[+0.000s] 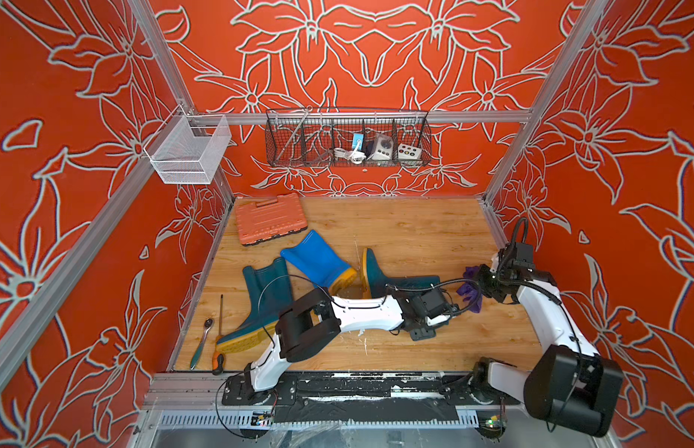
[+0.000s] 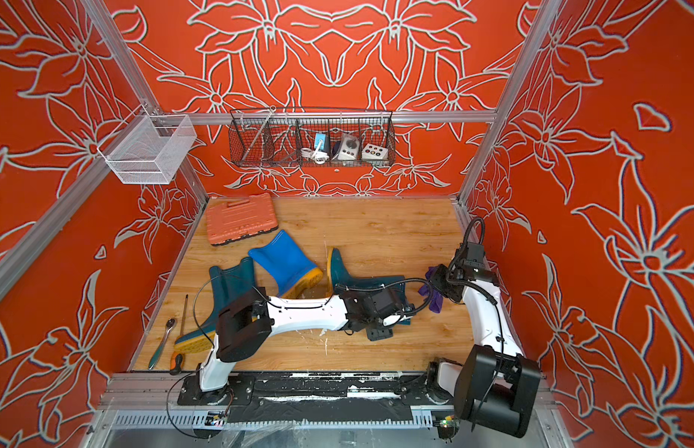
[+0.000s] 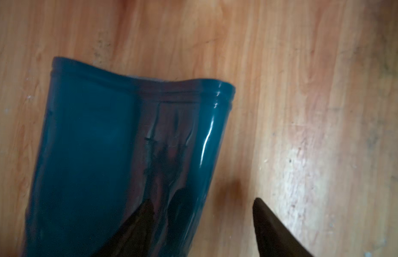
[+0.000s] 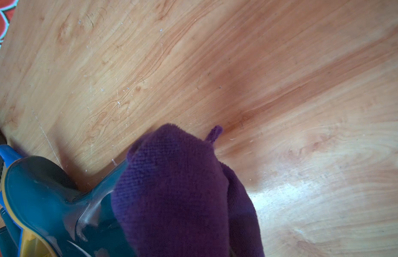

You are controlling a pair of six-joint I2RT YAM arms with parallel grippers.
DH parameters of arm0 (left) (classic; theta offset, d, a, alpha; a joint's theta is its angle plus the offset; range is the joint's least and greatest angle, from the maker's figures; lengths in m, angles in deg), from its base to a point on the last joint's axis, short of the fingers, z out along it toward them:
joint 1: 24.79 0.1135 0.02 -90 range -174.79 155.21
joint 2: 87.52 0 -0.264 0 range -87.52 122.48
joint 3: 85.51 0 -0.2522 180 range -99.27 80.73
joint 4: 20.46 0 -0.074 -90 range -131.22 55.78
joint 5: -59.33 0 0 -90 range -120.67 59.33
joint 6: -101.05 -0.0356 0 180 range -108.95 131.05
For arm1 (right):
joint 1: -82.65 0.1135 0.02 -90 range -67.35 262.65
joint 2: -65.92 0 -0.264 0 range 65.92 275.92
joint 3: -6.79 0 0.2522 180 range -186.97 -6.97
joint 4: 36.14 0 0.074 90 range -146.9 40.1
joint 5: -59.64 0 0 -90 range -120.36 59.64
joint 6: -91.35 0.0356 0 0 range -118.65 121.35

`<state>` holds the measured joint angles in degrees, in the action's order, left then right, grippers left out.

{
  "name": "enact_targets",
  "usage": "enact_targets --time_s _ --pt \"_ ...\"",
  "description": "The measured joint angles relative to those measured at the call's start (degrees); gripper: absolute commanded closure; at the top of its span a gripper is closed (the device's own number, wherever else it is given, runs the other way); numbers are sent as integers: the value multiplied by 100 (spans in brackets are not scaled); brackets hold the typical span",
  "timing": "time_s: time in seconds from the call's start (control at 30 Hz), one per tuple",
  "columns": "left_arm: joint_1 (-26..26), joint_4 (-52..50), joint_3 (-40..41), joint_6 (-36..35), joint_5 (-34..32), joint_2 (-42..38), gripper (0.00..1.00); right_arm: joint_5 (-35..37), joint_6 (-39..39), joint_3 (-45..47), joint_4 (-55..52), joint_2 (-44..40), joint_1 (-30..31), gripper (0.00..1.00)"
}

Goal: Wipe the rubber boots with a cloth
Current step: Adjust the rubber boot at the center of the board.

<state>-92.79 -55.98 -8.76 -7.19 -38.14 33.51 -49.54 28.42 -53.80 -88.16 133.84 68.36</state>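
Cloth [image 1: 470, 290]: purple, bunched, hanging from right pincer [image 1: 478, 285], which is clamped on it, above the desk [image 1: 415, 232] near its right edge. In the right wrist view the cloth's folds overlap the shaft of first teal boot [image 1: 379, 277]; contact cannot be told.

First teal boot lies on its side mid-desk, yellow sole toward blue boot [image 1: 318, 260], shaft mouth toward the cloth.

Left pincer [image 3: 202, 200] is over that shaft near its mouth, jaws apart: one finger above the rubber, the other above bare wood.

Second teal boot [image 1: 266, 298] lies further left, partly under the left arm.

Orange tool case [image 1: 270, 219] sits back left. Ratchet [image 1: 202, 343] and screwdriver [image 1: 220, 333] lie front left.
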Motion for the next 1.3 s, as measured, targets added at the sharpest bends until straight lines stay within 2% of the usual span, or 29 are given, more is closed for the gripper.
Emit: enact_targets --time_s 0.2,0.27,0.3,0.37,0.4,0.67,0.87,1.07,1.2,1.3 --pt "-48 -9 -654 -190 -407 651 30 -39 15 2 20 76 0 100" --pt "-24 35 -894 -149 -603 824 34 -48 26 9 24 105 0 100" --pt "0 37 -992 -105 -684 905 43 -52 31 11 22 120 0 100" --pt "52 20 -1150 17 -769 1023 85 -83 33 24 35 144 0 100" --pt "92 -11 -1226 92 -785 1086 100 -90 33 39 48 144 0 100" --pt "505 -592 -1862 363 -509 979 100 -87 50 79 50 105 0 100" --pt "1226 -964 -2640 833 66 374 100 -155 76 -42 -210 -81 -7 100" --pt "1812 -761 -3552 1895 682 -94 100 -328 76 -435 -527 -201 17 100" --pt "1744 -243 -3926 2640 1016 -109 100 -232 -59 -798 -927 -205 166 100" --pt "1624 -76 -3838 3152 874 -225 100 20 -249 -1207 -1268 -205 354 100"
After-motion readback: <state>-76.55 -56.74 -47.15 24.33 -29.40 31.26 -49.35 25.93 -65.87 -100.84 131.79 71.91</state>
